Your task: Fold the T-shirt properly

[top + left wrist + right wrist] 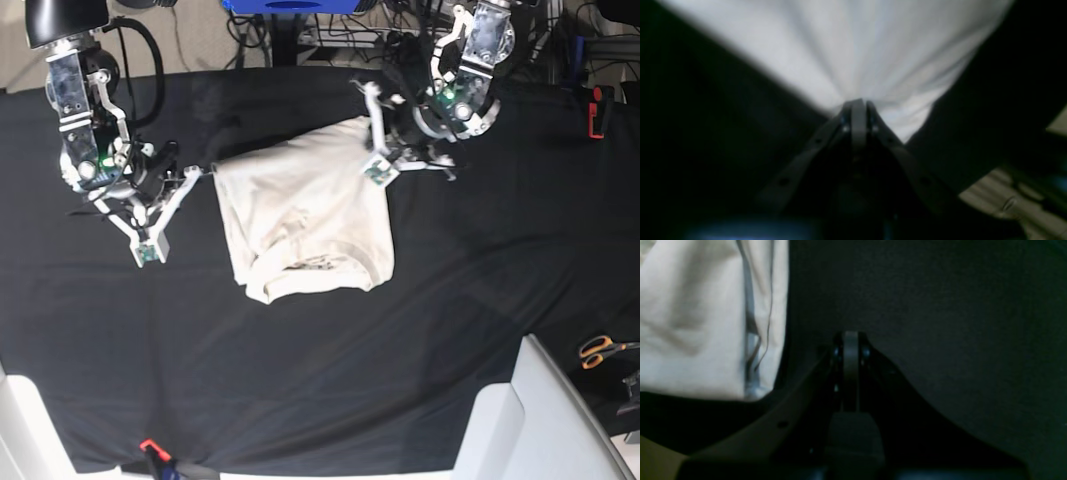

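Black cloth covers the whole counter [300, 380], matte and faintly grainy where my wrist cameras look down on it. On my base view, near the front edge, I see dark fabric, a red clamp and white fixtures. Further back lies the T-shirt [300, 215], cream cotton, soft and creased, already doubled into a rough rectangle with its neck opening toward me. My right pincer [850, 336] is pressed together on nothing, hovering over the black cloth just beside the shirt's edge, where stacked layers and a seam show. My left pincer [858, 103] is clamped on the T-shirt at its far corner, and the pale cloth fans away from the tips in taut radiating pleats. Orange-handled scissors [600, 349] lie off to one side.
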### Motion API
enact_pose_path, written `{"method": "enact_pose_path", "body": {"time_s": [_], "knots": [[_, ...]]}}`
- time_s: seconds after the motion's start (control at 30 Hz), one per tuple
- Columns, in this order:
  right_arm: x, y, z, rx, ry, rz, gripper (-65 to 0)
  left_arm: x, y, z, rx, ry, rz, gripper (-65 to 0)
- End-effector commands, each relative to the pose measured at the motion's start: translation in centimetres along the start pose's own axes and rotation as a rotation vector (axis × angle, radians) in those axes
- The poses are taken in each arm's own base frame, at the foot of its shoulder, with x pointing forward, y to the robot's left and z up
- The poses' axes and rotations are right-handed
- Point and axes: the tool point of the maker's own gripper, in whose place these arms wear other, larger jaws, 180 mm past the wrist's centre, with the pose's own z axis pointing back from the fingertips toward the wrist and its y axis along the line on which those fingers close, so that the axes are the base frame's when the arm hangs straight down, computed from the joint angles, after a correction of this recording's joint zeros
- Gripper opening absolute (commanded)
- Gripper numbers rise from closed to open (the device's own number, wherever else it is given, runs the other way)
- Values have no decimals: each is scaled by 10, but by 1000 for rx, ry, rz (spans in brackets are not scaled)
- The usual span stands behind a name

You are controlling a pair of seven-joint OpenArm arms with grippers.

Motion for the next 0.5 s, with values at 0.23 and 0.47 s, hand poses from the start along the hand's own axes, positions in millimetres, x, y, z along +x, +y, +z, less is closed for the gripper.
{"method": "enact_pose_path", "body": {"time_s": [0.23, 0.47], "knots": [[14, -3, 4, -6, -44, 6, -648, 9, 10, 32, 60, -59, -1, -650], [7, -3, 4, -5, -28, 5, -648, 32, 1, 69, -44, -282, 364, -650]]}}
